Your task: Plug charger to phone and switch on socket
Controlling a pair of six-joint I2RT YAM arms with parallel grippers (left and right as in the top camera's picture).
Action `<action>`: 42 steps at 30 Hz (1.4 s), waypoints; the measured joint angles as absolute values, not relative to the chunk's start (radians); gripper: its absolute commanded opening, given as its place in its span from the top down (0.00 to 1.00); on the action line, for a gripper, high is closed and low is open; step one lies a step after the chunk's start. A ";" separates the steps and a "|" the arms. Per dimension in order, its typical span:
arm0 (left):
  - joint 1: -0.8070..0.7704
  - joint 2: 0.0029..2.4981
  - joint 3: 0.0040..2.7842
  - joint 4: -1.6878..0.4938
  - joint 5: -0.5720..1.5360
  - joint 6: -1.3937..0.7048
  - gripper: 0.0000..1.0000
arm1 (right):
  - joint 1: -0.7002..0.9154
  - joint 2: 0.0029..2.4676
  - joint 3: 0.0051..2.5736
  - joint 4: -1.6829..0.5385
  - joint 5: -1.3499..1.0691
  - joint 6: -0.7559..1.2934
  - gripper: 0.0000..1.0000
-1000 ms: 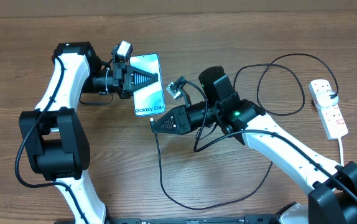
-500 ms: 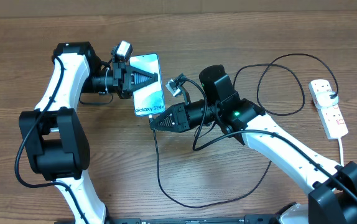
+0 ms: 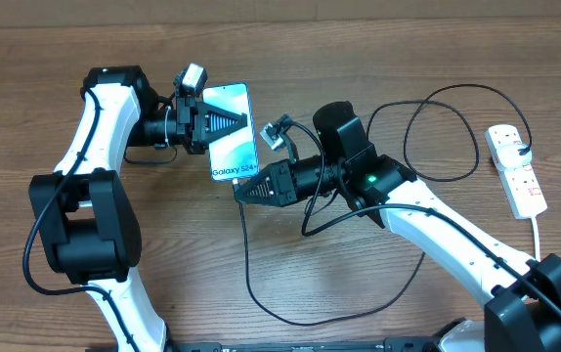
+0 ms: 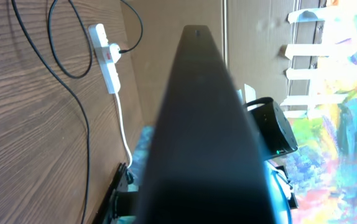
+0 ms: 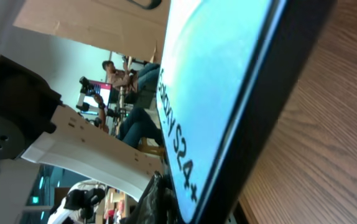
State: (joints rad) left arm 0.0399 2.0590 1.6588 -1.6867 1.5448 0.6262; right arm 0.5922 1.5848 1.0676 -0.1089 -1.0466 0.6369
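Facing phone (image 3: 235,152) end: R gripper (image 3: 240,194).

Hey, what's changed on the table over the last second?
The right gripper, shut on the charger, edged slightly up and left toward the bottom end of the phone. The charger's loop below it swung a little left with it. Nothing was grabbed or let go. The left gripper kept its hold on the phone, and the socket stayed put.
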 measured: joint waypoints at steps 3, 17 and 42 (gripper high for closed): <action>0.042 2.059 1.659 -1.687 1.553 0.620 0.96 | 0.594 1.585 1.068 -0.088 -1.048 0.657 0.96; 0.044 2.059 1.659 -1.686 1.560 0.609 0.96 | 0.583 1.585 1.068 -0.076 -1.053 0.694 0.96; 0.047 2.059 1.659 -1.679 1.543 0.610 0.96 | 0.535 1.585 1.068 -0.135 -1.073 0.703 0.96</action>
